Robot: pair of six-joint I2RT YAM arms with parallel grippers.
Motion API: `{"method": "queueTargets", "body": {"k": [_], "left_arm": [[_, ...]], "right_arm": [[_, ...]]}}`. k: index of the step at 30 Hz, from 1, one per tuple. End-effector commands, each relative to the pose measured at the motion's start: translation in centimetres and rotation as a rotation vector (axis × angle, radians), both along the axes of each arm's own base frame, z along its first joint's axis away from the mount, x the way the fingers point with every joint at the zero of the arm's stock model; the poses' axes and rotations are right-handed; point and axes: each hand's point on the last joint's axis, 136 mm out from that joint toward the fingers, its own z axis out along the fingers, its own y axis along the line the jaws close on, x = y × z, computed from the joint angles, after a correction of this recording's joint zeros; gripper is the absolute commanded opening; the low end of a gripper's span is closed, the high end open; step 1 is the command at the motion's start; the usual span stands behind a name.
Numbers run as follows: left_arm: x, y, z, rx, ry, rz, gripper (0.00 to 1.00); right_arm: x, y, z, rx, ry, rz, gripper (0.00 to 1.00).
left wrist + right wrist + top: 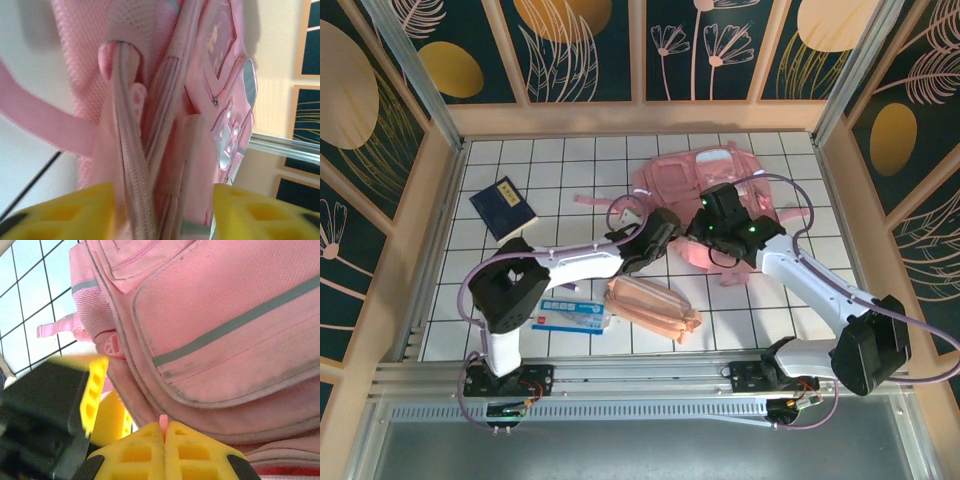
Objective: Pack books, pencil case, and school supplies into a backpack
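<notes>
The backpack [720,190] lies flat toward the far edge of the desk [560,160], right of centre, with a strap [592,201] trailing off its left side. Both arms reach in to its near-left corner. The left gripper [663,233] is released: in its wrist view the two yellow fingers [65,212] stand well apart, and a zippered edge [135,165] of the backpack runs down between them without being squeezed. The right gripper [165,427] is clenched, its fingers pressed flat together. They pinch a small pink tab [163,419] that juts from the backpack's seam, just under a pocket [225,330] with a grey stripe. The navy booklet [503,207] sits in the far-left part of the desk, well apart from the backpack. The white-and-blue packet [570,315] lies near the front edge, left of centre, and the peach pencil case [653,308] lies just beside it to the right, near the middle of the front edge
</notes>
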Motion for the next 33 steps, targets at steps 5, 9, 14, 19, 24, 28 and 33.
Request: {"method": "queueTargets", "body": {"k": [5, 9, 14, 19, 24, 28, 33], "left_arm": [[3.6, 7.2, 0.7, 0.173, -0.134, -0.05, 0.7], [5.1, 6.9, -0.2, 0.2, -0.148, -0.141, 0.76], [7.5, 3.2, -0.8, 0.208, -0.174, -0.286, 0.76], [9.1, 0.9, -1.1, 0.184, -0.176, -0.321, 0.75], [9.4, 1.1, -2.9, 0.178, -0.129, -0.285, 0.35], [8.8, 1.7, -2.9, 0.173, -0.105, -0.268, 0.0], [6.8, 1.9, 1.1, 0.112, -0.111, -0.217, 0.0]], "right_arm": [[0.1, -0.3, 4.0, 0.052, -0.118, 0.052, 0.0], [0.4, -2.1, 4.0, 0.035, -0.108, 0.024, 0.0], [0.1, -2.1, 4.7, 0.03, -0.103, 0.058, 0.0], [-0.2, -2.5, 5.2, 0.019, -0.108, 0.063, 0.0], [0.0, -3.0, 5.2, 0.02, -0.108, 0.052, 0.0], [0.5, -3.0, 4.1, 0.002, -0.068, 0.051, 0.0], [0.7, -2.3, 3.4, -0.017, -0.041, -0.014, 0.0]]}}
